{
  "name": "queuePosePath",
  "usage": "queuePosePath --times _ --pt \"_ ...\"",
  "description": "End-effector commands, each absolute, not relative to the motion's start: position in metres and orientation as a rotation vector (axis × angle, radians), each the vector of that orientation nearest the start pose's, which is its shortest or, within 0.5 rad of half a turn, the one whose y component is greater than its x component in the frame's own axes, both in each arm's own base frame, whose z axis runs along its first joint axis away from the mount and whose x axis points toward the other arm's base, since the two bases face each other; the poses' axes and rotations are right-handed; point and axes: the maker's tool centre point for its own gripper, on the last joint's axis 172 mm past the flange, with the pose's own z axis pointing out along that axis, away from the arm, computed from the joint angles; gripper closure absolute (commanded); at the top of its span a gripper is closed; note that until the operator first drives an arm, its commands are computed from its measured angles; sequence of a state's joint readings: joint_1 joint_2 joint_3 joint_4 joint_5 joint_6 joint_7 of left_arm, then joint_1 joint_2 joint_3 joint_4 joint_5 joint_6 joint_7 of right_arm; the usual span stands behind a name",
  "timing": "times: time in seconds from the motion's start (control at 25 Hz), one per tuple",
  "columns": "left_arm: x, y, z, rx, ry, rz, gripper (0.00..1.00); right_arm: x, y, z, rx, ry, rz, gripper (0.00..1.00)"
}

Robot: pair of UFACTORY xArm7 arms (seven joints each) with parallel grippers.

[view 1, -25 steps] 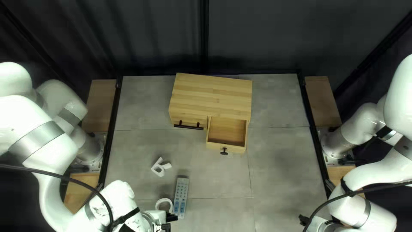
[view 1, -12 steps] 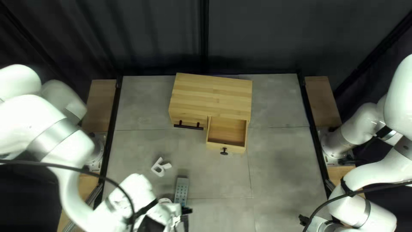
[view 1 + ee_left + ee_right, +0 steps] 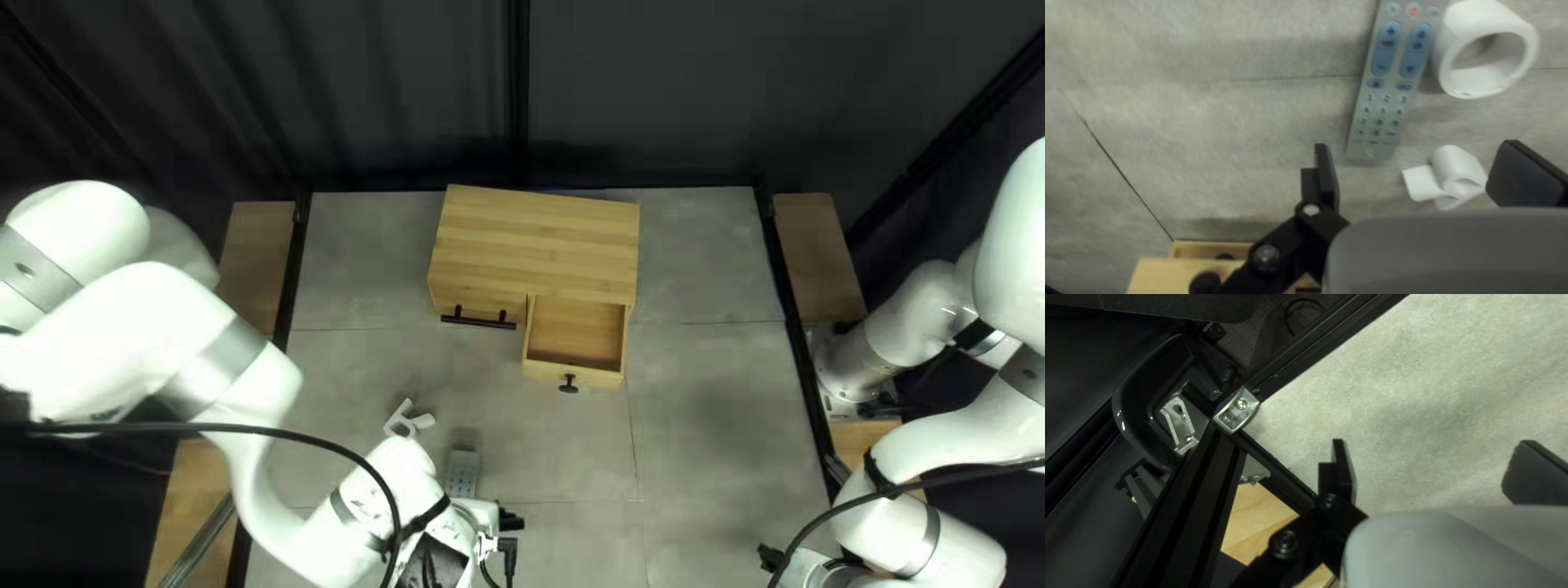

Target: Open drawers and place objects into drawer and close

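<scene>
Treat this as lining up for a pick, with the pale wooden open drawer (image 3: 577,332) waiting near the centre of the top left view. Keep the left gripper (image 3: 1417,155) wide for now: fingers apart, clamped on nothing. Settle on one target before dropping: the white plastic R-shaped piece (image 3: 1457,170), lying ahead between the fingers and nearer one of them; the long grey remote control with blue buttons (image 3: 1384,100), just beyond; or the white hollow ring (image 3: 1456,32), beside the remote's far end. Look for all three at the lower left and bottom centre of the top left view, partly behind the arm. For the R-shaped piece, probably the likeliest pick though blurred here, shift sideways to even the gap on both sides, then go down straight and slowly, lest a fingertip land on it and tip it. For the remote control, turn to pinch across its narrow width, near the middle, to stop it swinging. Lift well above the small black knob (image 3: 568,384) and the drawer front before crossing, then lower inside the walls and release gently. Leave the right gripper (image 3: 1433,443), fingers also apart and holding nothing, out at the lower right of the top left view.
</scene>
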State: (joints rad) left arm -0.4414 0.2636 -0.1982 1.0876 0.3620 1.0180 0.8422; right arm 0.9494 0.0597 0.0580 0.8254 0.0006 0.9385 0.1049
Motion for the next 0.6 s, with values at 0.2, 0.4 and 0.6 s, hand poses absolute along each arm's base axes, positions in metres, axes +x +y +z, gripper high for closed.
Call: queuePosePath --times 0.2,0.4,0.6 --pt "0.4 -0.209 0.063 -1.825 2.24 0.304 0.0 0.209 0.332 0.085 -2.898 -1.404 0.24 0.0" --pt "0.402 -0.196 0.05 -1.822 2.242 0.291 0.0 0.209 0.332 0.085 -2.898 -1.404 0.24 0.0" --pt "0.402 -0.186 0.044 -1.831 2.24 0.287 0.0 0.209 0.332 0.085 -2.898 -1.404 0.24 0.0"
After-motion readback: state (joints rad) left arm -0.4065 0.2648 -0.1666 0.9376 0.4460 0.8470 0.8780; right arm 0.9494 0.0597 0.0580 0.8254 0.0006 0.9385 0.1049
